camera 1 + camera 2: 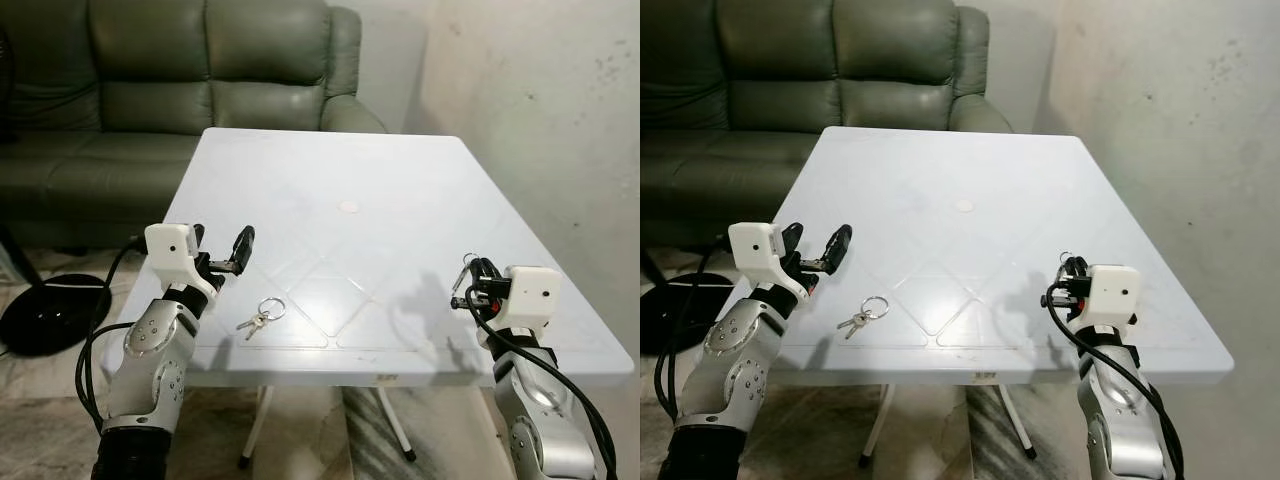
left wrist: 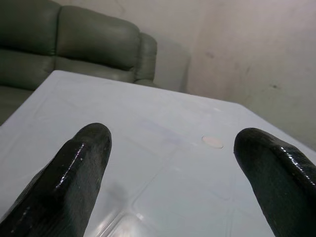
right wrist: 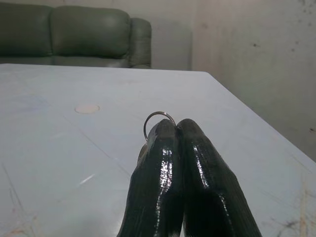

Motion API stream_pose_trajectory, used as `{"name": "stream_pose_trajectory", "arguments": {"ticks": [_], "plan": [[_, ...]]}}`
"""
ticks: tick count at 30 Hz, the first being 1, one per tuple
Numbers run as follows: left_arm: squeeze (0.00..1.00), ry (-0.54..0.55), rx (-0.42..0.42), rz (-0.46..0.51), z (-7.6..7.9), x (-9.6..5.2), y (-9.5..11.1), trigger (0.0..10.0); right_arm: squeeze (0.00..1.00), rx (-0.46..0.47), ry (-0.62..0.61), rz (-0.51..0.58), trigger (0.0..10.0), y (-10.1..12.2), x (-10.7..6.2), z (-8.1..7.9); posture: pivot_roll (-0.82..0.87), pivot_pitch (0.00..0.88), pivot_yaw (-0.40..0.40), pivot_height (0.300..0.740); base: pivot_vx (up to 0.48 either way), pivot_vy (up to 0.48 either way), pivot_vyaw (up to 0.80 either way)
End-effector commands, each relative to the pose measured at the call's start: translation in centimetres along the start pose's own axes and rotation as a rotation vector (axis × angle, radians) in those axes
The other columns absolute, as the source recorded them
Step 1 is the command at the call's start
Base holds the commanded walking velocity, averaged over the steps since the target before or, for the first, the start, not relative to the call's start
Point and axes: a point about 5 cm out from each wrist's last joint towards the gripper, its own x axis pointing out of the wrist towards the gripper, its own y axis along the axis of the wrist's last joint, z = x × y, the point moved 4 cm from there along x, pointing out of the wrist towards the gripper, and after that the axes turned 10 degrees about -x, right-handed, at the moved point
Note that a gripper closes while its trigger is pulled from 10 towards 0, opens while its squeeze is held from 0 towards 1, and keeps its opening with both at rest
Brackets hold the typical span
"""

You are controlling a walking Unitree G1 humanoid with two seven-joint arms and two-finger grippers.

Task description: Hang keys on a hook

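A: The right gripper [image 3: 175,126] is pinched tight on a key ring [image 3: 159,118], low right in the head views. It grips only the rim, so the ring could slip out.

B: A second bunch of keys [image 1: 262,314] lies on the white table [image 1: 400,190], lower centre, beside the spread-open left gripper [image 1: 222,250]. No containers, no visible hook.

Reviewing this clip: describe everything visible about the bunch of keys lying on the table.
The bunch of keys is a round silver metal split ring with what look like two small keys fanned out from it, toward the robot's left. It lies flat on the white plastic table, near the front edge, just to the right of the open left end effector. Nothing touches it but the tabletop.
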Motion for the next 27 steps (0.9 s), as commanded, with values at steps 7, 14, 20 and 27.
{"name": "stream_pose_trajectory", "arguments": {"ticks": [7,14,20,27], "plan": [[0.0,0.01,-0.008,-0.012,0.09,0.23,-0.51,10.0,0.0,-0.012,0.01,-0.009,10.0,-0.12,0.26,0.01,-0.01,0.0,-0.037,0.74,0.0,0.0,-0.78],[0.0,0.019,-0.009,-0.01,-0.07,0.19,-0.52,10.0,0.0,-0.015,0.016,-0.012,10.0,-0.15,0.21,-0.01,-0.01,0.0,-0.042,0.74,0.0,0.0,-0.78],[0.0,0.024,-0.003,-0.016,-0.12,0.12,-0.77,10.0,0.0,-0.021,0.015,-0.011,10.0,-0.12,0.18,0.04,-0.01,0.0,-0.044,0.74,0.0,0.0,-0.78],[0.0,0.028,-0.01,-0.014,-0.1,0.02,-0.77,10.0,0.0,-0.024,0.013,-0.012,10.0,-0.11,0.11,0.11,-0.01,0.0,-0.047,0.74,0.0,0.0,-0.78]]}}
